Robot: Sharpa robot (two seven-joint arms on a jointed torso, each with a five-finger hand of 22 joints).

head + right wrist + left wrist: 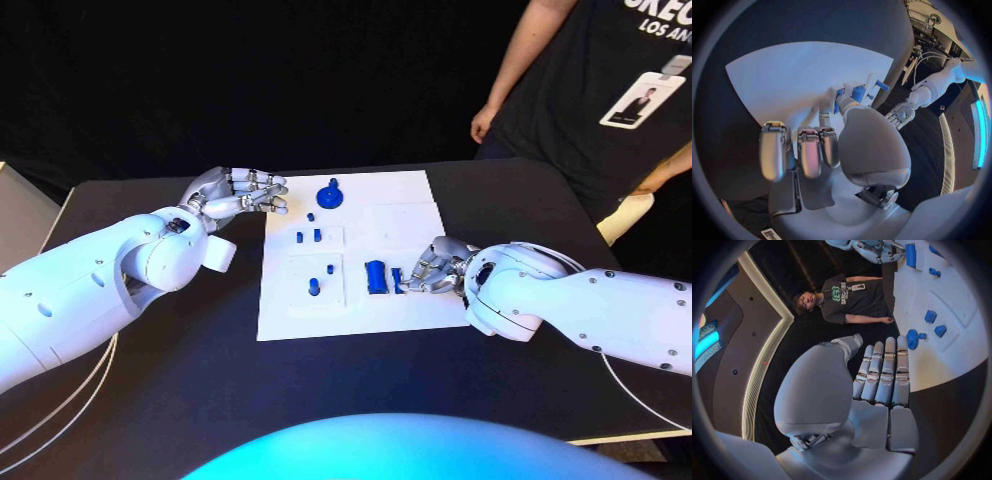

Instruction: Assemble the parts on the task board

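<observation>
The task board [389, 230] lies flat in the middle of the black tabletop [159, 390], and everything else is best placed from it. A tall blue part [376, 276] stands on the board's near-right area, and the right hand [436, 268] sits right against it, fingertips closed around a smaller blue piece [397, 280] just beside that tall part; I judge it to be pinching this piece, though the exact contact is partly hidden by the fingers. Toward the board's middle stand several small blue pegs [315, 287], and at its far edge rests a round blue knob [330, 196]. The left hand [235, 192] hovers just off the board's far-left corner, near the knob, fingers apart and holding nothing. The risk, as I see it, is the pinched piece slipping or tilting, since the grip is only at the fingertips; the hand could also nudge the tall part over, being so close. A person [606, 90] stands beyond the tabletop's far side.
</observation>
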